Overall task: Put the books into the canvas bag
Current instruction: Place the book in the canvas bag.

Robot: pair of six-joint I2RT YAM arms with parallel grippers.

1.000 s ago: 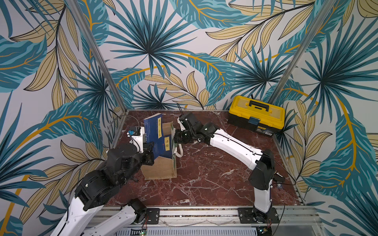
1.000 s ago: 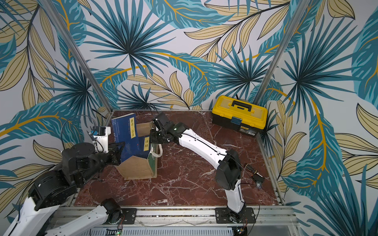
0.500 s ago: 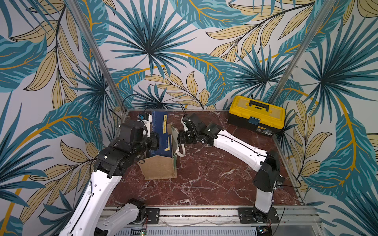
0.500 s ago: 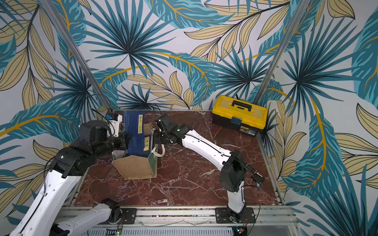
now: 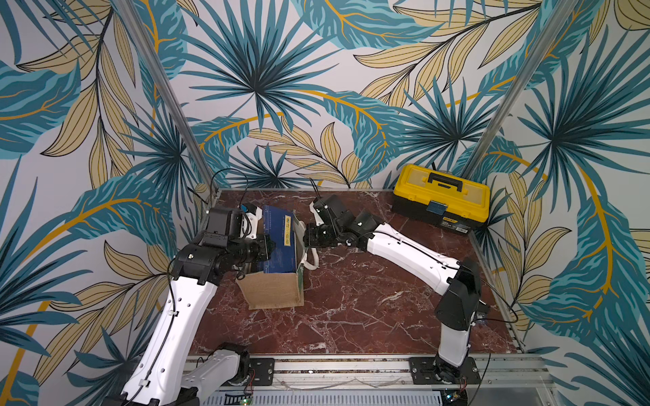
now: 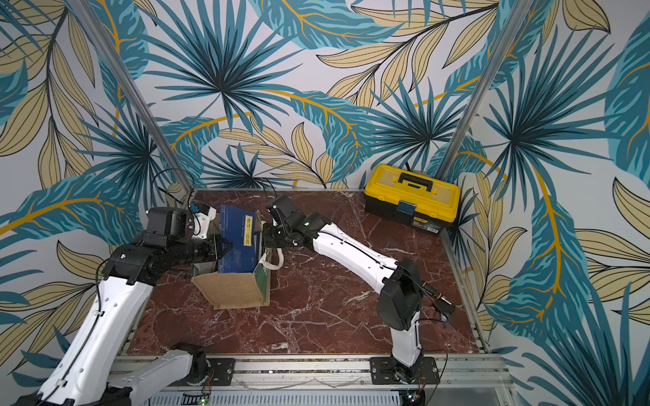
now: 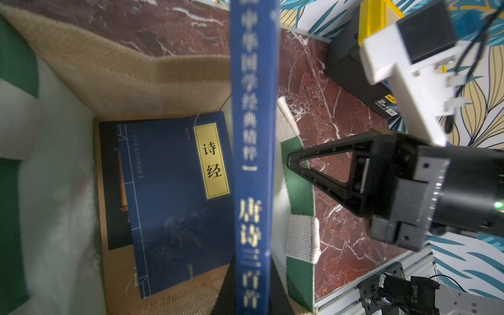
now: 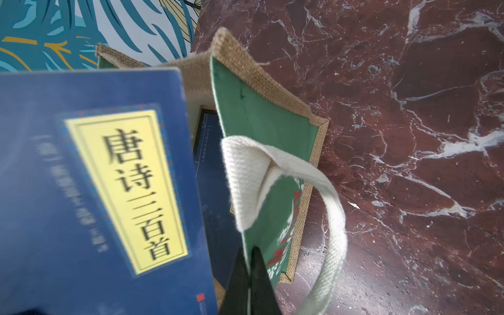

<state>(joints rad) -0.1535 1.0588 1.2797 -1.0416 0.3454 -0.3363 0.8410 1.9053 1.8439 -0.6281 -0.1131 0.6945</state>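
Red marble tabletop [image 6: 316, 316]: right fingers [image 8: 238, 286] pinch the tan jute bag [image 6: 228, 288], left fingers [image 6: 223, 246] clamp a thin navy paperback [image 6: 234, 253] at its mouth; lower, then release.

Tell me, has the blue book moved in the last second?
Yes. The book has shifted toward the toolbox side, straightened up and sunk slightly deeper into the bag.
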